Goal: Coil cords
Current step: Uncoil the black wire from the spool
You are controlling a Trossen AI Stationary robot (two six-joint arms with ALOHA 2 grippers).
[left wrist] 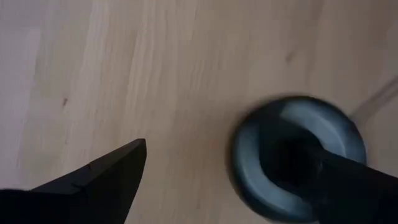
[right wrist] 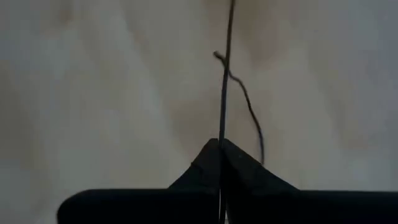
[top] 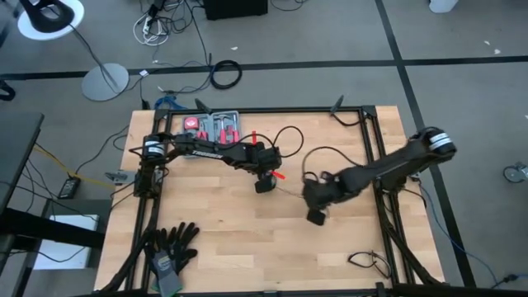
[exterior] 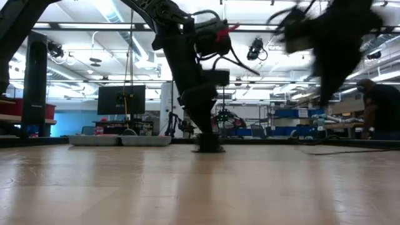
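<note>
The cord is a thin black wire (top: 323, 149) looping over the middle of the wooden table. It ends in a round puck-like disc (left wrist: 298, 155) that lies flat on the wood. My left gripper (top: 264, 185) stands open over the disc at the table's centre, pointing steeply down. My right gripper (top: 316, 216) is just right of it, raised above the table and shut on the wire. In the low view the right gripper (exterior: 325, 37) is blurred, high above the tabletop. My left gripper has one fingertip (left wrist: 339, 180) on the dark centre of the disc's top (left wrist: 283, 149), coming from above; the disc lies flat on the table. The other finger (left wrist: 112, 174) stands apart over bare wood. My right gripper pinches the thin wire (right wrist: 222, 134) between its two shut fingertips, pointing steeply down. The fingers lie along the wire, which runs straight away from them. A second, slack strand (right wrist: 249, 106) curls beside it.
A tray of red-handled tools (top: 216, 125) sits at the far left of the table. Black gloves (top: 169, 247) lie at the near left and a pair of black-framed glasses (top: 367, 262) at the near right. A person (exterior: 381, 106) stands in the room beyond.
</note>
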